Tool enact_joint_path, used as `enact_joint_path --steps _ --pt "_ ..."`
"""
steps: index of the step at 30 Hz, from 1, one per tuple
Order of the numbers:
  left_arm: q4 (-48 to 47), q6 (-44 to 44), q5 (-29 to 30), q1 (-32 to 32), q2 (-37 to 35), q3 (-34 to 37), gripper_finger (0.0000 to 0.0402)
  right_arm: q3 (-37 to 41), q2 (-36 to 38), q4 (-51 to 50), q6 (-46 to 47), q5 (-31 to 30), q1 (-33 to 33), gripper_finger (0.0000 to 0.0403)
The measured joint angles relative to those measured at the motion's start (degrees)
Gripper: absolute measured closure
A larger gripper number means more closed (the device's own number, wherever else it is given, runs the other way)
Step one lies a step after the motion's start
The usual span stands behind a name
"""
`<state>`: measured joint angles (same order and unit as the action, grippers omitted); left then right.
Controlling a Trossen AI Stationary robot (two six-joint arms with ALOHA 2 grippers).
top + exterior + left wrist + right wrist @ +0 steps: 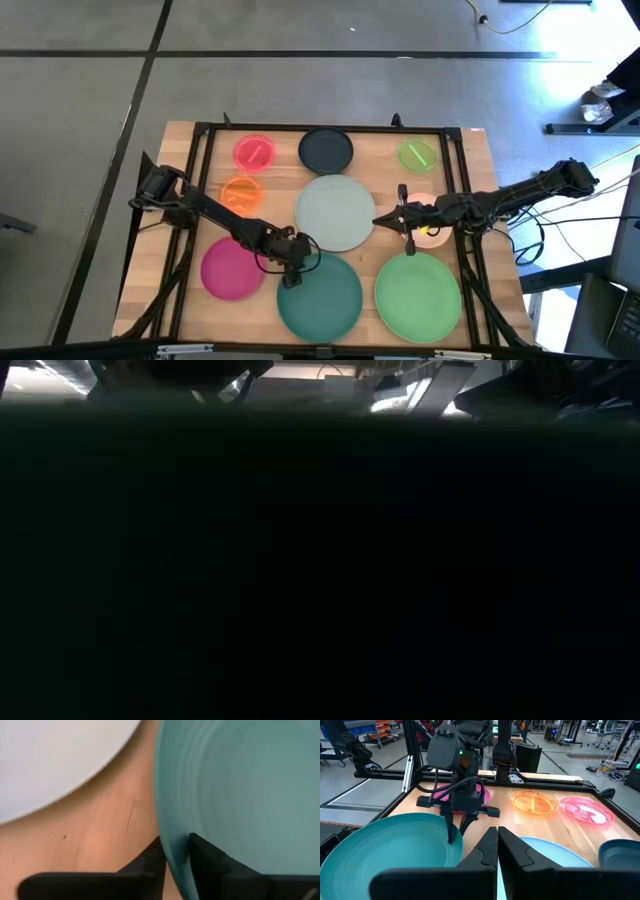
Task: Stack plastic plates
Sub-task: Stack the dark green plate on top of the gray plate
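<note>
Right now my left hand [290, 268] sits low in the middle of the high view, pinching the rim of the teal plate [320, 296], one finger [210, 860] inside the rim and one outside. My right hand [402, 222] hangs right of centre, fingers pressed together, beside the peach plate [432, 232]. Every plate but the teal one lies flat on the wooden bench [480, 170] and none holds anything. The pale grey plate [335, 212] is central, with the green plate [418, 292] at lower right and the magenta plate [230, 270] at lower left. Along the top are the red plate [254, 152], black plate [326, 150] and small green plate [418, 155], with the orange plate [240, 193] below the red. A black frame [300, 128] edges the bench, and the grey floor [80, 100] surrounds it.
</note>
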<state>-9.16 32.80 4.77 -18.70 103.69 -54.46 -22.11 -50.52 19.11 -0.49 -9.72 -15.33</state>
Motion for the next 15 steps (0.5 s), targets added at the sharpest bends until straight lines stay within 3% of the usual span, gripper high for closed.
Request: enact_joint_path --steps 5,15 --pt "0.1 0.3 0.3 0.1 -0.6 -0.1 0.0382 0.0 0.0 0.2 0.0 -2.5 0.0 0.0398" --pt "-0.5 -5.5 5.9 0.7 -8.7 0.0 0.0392 0.0 0.0 0.9 1.7 -3.2 0.0 0.0398"
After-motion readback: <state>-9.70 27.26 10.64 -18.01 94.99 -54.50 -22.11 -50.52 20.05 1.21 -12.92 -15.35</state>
